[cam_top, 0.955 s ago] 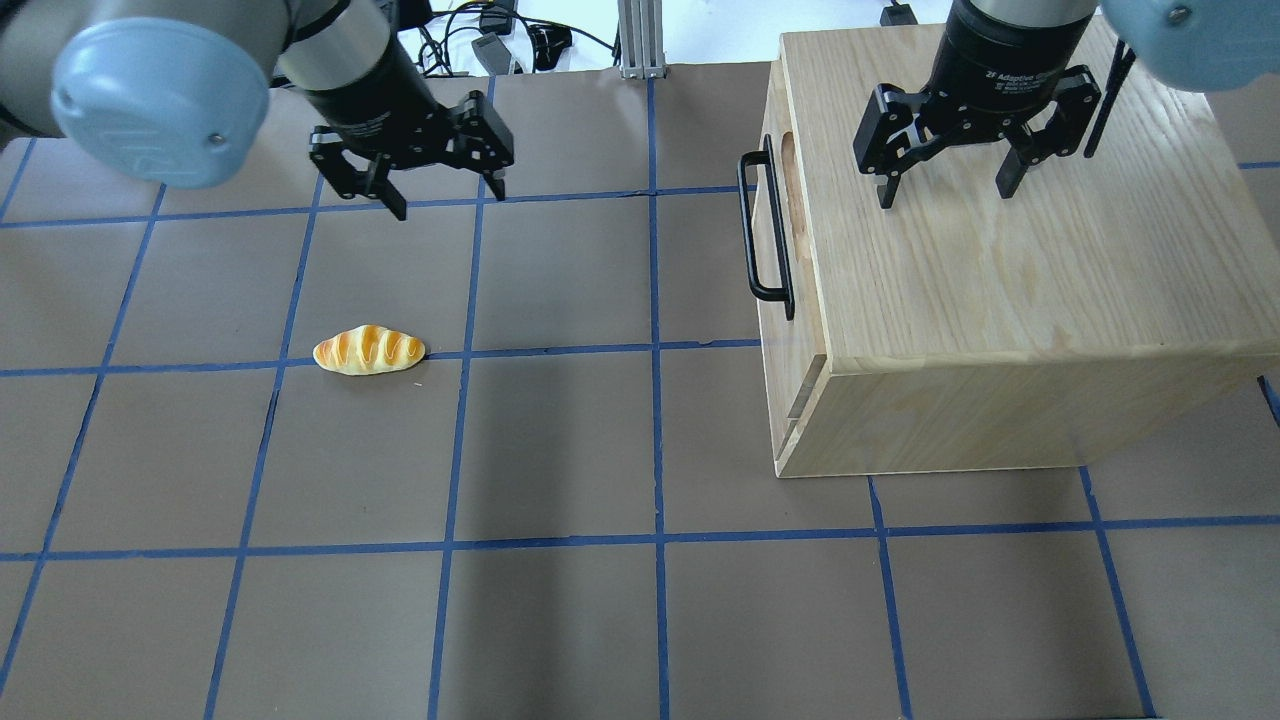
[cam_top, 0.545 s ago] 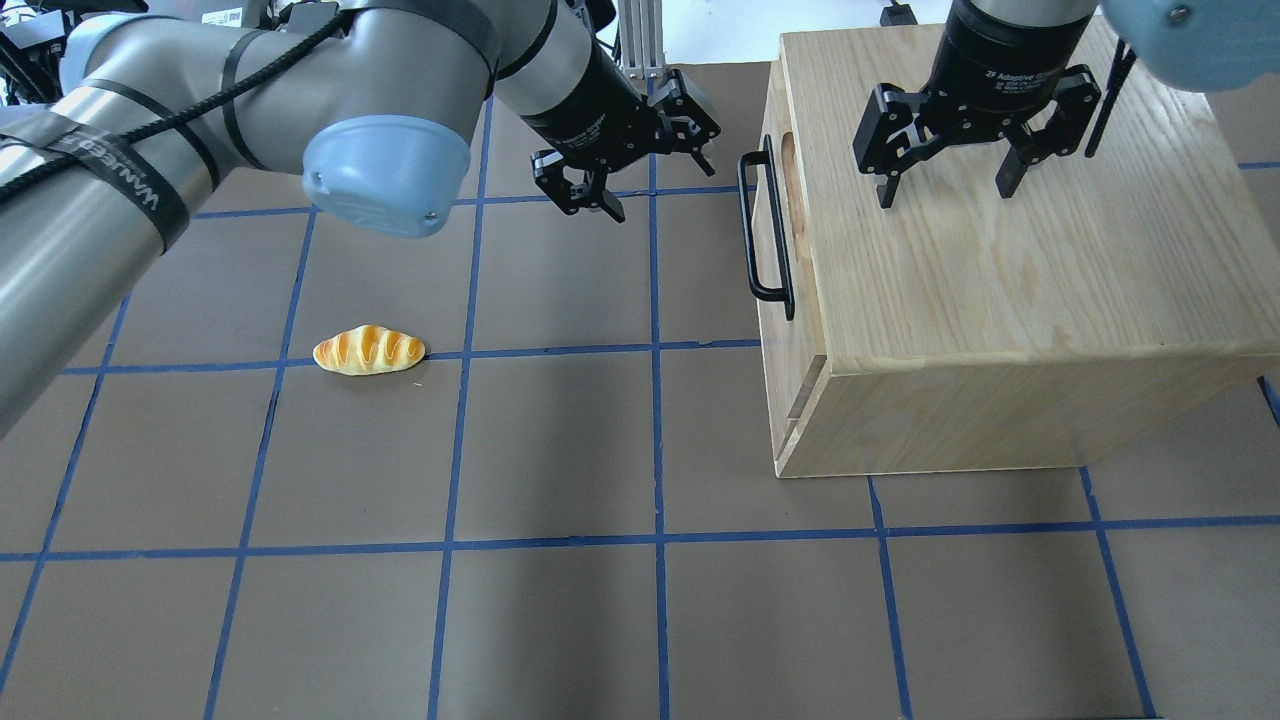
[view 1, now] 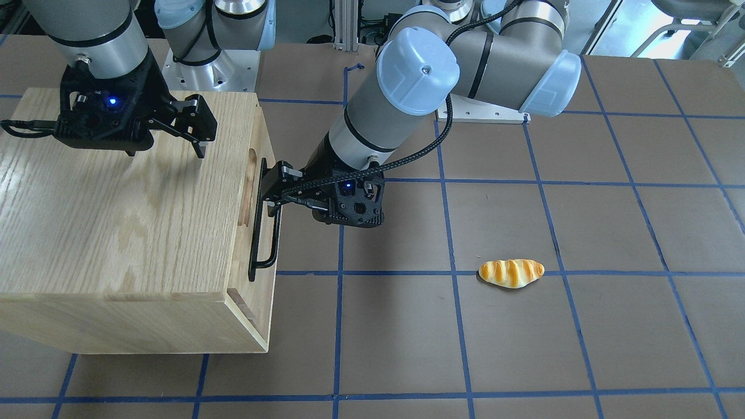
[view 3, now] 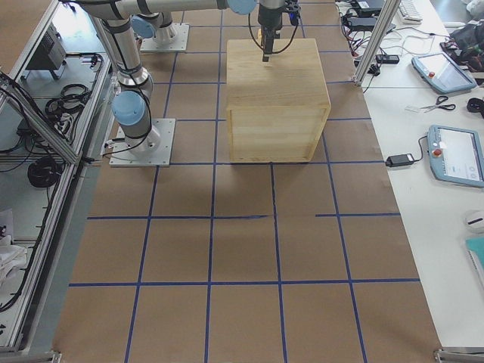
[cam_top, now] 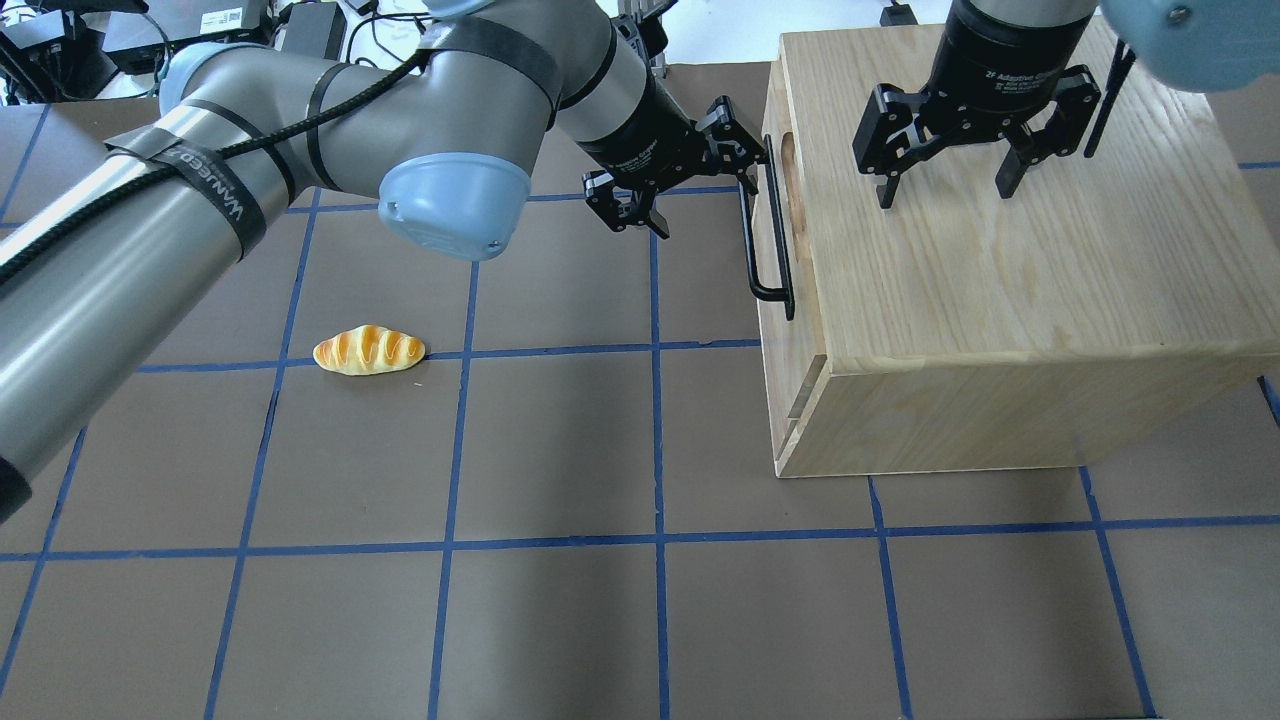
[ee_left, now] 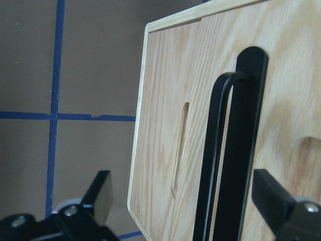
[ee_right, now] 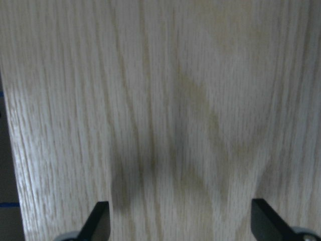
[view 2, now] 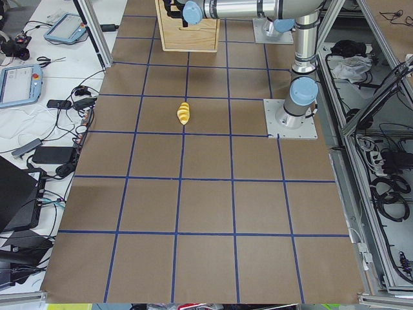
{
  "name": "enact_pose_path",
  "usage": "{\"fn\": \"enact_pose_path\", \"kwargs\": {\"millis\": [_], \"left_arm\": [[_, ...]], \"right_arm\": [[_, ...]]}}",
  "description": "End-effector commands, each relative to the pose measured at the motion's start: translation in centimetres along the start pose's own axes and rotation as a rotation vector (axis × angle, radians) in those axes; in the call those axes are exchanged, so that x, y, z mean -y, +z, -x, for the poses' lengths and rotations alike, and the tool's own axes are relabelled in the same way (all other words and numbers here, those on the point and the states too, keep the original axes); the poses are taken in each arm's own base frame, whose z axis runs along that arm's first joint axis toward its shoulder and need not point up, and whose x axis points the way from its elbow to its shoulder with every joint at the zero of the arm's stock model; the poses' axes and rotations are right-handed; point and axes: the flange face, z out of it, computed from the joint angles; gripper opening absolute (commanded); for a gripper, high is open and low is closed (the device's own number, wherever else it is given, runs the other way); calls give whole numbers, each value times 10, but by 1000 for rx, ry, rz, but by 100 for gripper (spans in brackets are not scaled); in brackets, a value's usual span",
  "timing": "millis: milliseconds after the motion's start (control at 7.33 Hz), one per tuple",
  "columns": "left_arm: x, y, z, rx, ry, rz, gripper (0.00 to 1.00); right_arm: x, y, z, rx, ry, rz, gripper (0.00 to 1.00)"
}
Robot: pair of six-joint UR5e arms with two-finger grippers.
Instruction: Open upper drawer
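**Left jaws spread at the handle, upper drawer shut**

Nearest me in the overhead view, the brown worktop carries a bread roll. It lies flat, well apart from the pale-wood cabinet.

My left arm enters from the near left. Its long link slants up and across to a bent elbow, and the wrist is turned toward the cabinet's front. The left gripper sits right at the black bar handle with its jaws spread wide. In the wrist view the bar shows between the two fingers. I cannot tell whether either finger touches it.

The upper drawer is pushed in, its front panel flush with the cabinet face. That front faces the robot's left. Its long axis, like the handle's, runs level with the worktop, from the robot's side toward the operators' side.

Farther back, my right arm hangs straight down over the cabinet top. The right gripper points its fingers at the wood, jaws open and holding nothing. I cannot tell whether the fingertips rest on the wood or hover just above it.
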Motion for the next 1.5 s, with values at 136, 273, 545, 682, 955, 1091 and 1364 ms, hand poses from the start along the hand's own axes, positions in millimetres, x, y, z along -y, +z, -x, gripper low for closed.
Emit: {"fn": "enact_pose_path", "kwargs": {"millis": [136,273,545,682,955,1091,1364], "left_arm": [[-6,20,-2,12,5,29,100],[-6,24,-2,16,4,34,100],[-8,31,-3,20,14,43,100],[-7,34,-2,28,24,45,100],[-6,33,2,54,30,32,100],[-5,33,5,82,58,19,100],[-4,31,10,126,77,0,100]], "right_arm": [[0,1,0,0,1,1,100],[0,0,0,0,-1,0,100],[0,0,0,0,1,0,100],[0,1,-1,0,2,1,100],[0,0,0,0,1,0,100],[0,0,0,0,-1,0,100],[0,0,0,0,1,0,100]]}}
